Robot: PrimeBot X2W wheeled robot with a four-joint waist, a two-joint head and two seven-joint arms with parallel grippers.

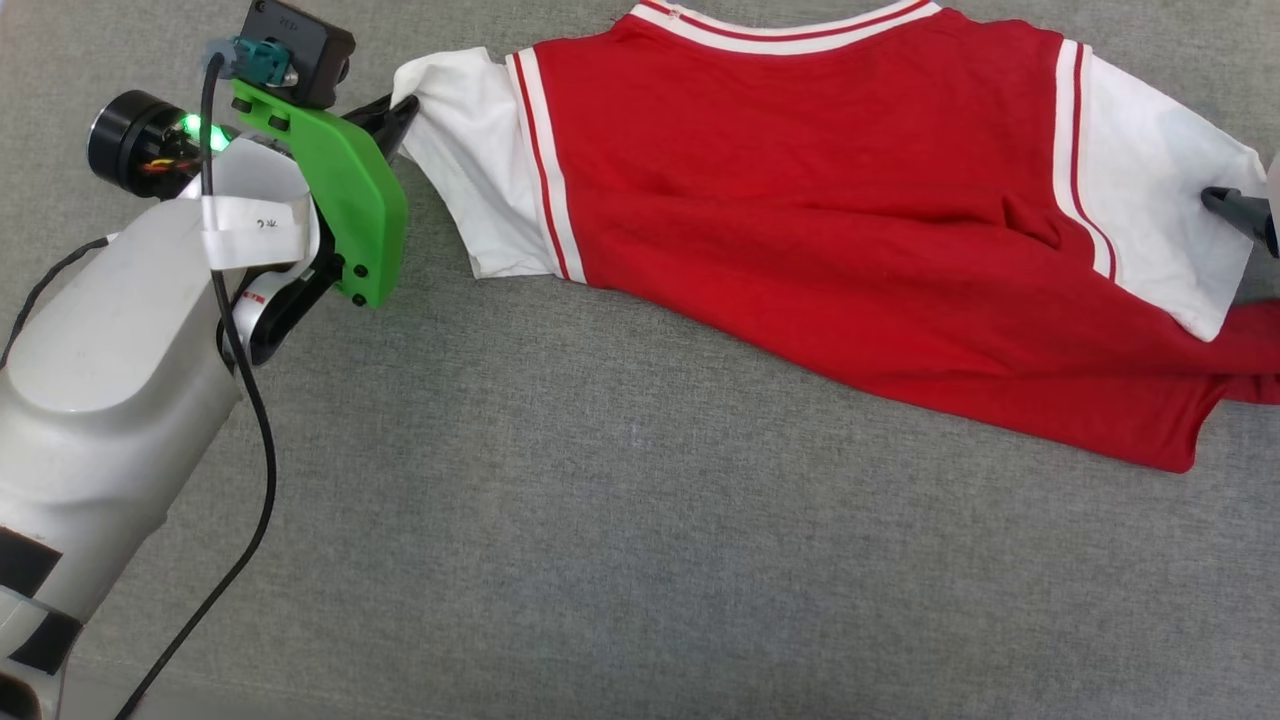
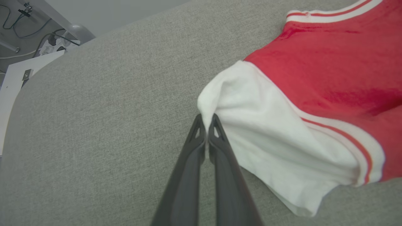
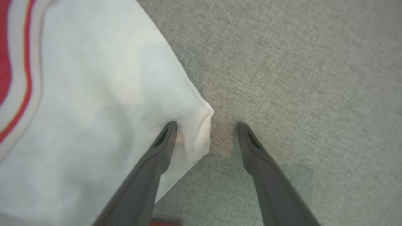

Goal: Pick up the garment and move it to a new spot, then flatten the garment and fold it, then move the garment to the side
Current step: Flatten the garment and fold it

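The garment [image 1: 800, 220], a red jersey with white short sleeves and stripe trim, lies spread across the grey cloth surface with its plain red side up. My left gripper [image 1: 400, 108] is shut on the edge of the left white sleeve [image 2: 251, 125], with a pinch of cloth between its fingertips [image 2: 201, 125]. My right gripper [image 3: 207, 128] stands open at the edge of the right white sleeve [image 3: 94, 110]: one finger [image 3: 163, 141] rests on the sleeve, the other on bare cloth surface. One right finger [image 1: 1235, 205] shows on the sleeve at the head view's right edge.
The grey cloth surface [image 1: 620, 520] stretches wide in front of the garment. My pale left forearm [image 1: 90, 400] and its black cable cross the lower left. Beyond the surface's far-left edge are a white panel and cables [image 2: 28, 47].
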